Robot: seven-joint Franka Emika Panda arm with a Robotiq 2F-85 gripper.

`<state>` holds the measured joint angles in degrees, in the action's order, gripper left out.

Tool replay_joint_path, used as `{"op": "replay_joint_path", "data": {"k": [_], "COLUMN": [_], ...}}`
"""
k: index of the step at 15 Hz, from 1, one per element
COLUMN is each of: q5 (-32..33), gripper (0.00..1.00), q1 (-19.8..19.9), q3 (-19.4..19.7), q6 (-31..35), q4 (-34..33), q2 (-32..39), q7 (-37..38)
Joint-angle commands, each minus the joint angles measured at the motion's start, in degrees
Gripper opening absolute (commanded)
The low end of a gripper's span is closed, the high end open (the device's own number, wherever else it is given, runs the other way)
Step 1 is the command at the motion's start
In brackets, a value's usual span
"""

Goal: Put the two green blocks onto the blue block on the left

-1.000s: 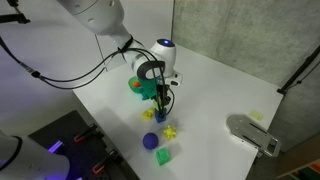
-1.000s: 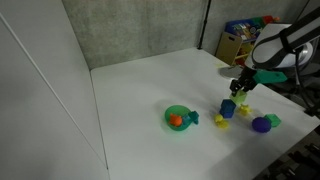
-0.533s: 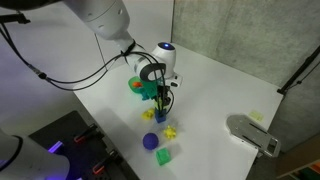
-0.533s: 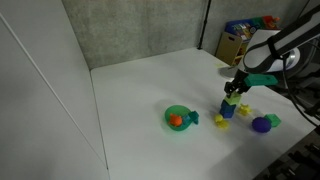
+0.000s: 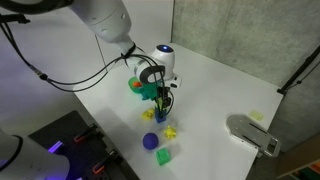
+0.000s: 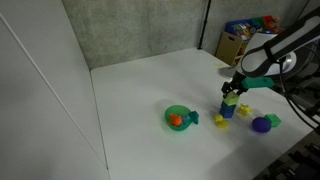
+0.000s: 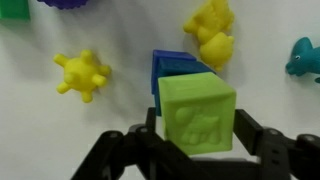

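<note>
In the wrist view one green block (image 7: 197, 115) sits on top of the blue block (image 7: 170, 65). My gripper (image 7: 197, 128) straddles the green block, its fingers (image 7: 248, 128) standing open just off the block's sides. Both exterior views show the same stack, green block (image 5: 163, 104) (image 6: 230, 100) over blue block (image 5: 161, 117) (image 6: 227, 111), with the gripper (image 5: 163, 98) (image 6: 233, 94) right above it. The other green block (image 5: 164, 156) (image 7: 12, 8) lies on the table near the front edge, beside the purple ball (image 5: 150, 141).
A green bowl (image 5: 137, 85) (image 6: 177, 117) holding an orange piece stands behind the stack. Yellow pieces (image 7: 82, 75) (image 7: 210, 35) lie close around the blue block, and a teal piece lies beside the bowl. A white device (image 5: 252, 135) sits near the table's edge.
The arm has hardly moved. The green block stays on the blue block, and the fingers have eased off its sides.
</note>
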<state>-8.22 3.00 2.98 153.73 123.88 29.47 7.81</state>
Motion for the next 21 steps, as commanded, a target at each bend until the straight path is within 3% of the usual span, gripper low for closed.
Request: {"op": "replay_joint_path", "data": {"k": [1,5,8,14,21], "q5": [-1.6,-2.9,-3.9,-5.7,-3.6], "gripper": [1.00,1.00,1.00,1.00,1.00], "q1": [1.9,5.5,7.8,11.8,14.3], "q3": [-1.8,-4.4,-4.1,-1.6,4.1], "q6": [-1.6,-4.2,-6.3,-8.4,-2.4], "q4": [0.5,2.9,4.7,9.8,18.1], "q2": [-1.9,-6.2,-9.9,-15.6,-16.3], "q7": [-2.4,-9.3,-13.9,-21.7,-25.3]}}
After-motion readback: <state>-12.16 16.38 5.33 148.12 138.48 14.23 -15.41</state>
